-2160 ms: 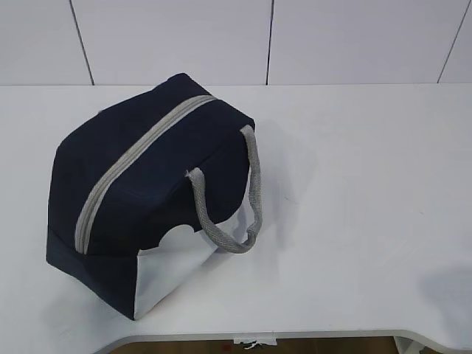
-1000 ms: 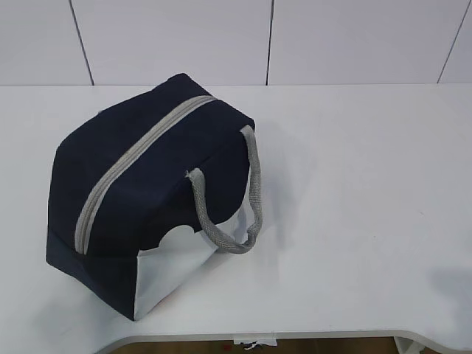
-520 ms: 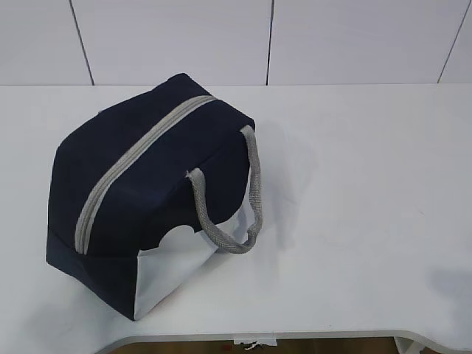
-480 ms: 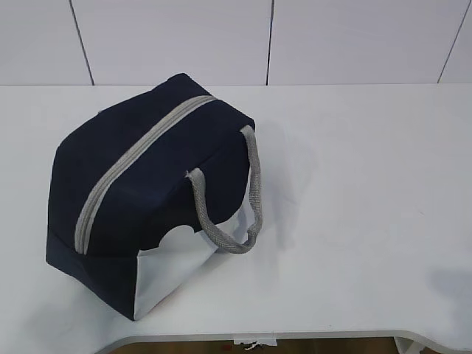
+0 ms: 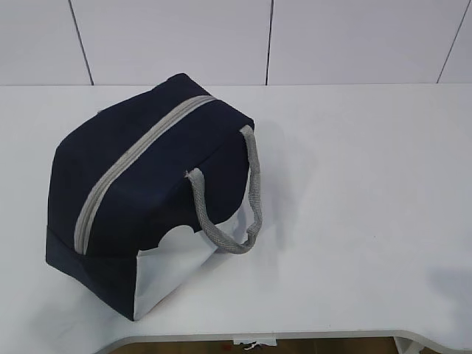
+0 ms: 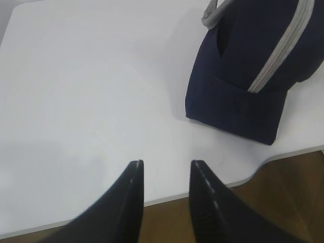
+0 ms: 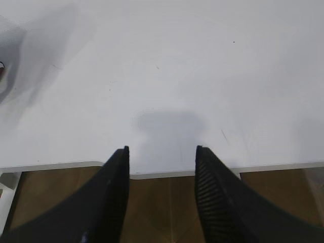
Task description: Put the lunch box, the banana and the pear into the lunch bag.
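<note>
Lunch bag: the lunch bag [image 5: 147,199] stands on the left half of the white table [image 5: 354,184], zipped shut as far as you can see; no lunch box, banana or pear shows in any view.
Long axis: the grey zipper [image 5: 133,166] runs diagonally, from the near left corner up toward the back right, with the grey handle [image 5: 232,199] hanging on the side facing the table's middle.
Left gripper: the left gripper [image 6: 166,169] hovers over the near table edge, jaws parted and holding nothing; the bag [image 6: 253,66] lies ahead and to the right in its wrist view, well apart.
Right gripper: the right gripper [image 7: 162,154] hangs over the near edge of bare table, jaws parted, nothing held, only a sliver of the bag at the left edge of its view.
Nearer arm: your left arm, by judgement; the bag sits on its side.
</note>
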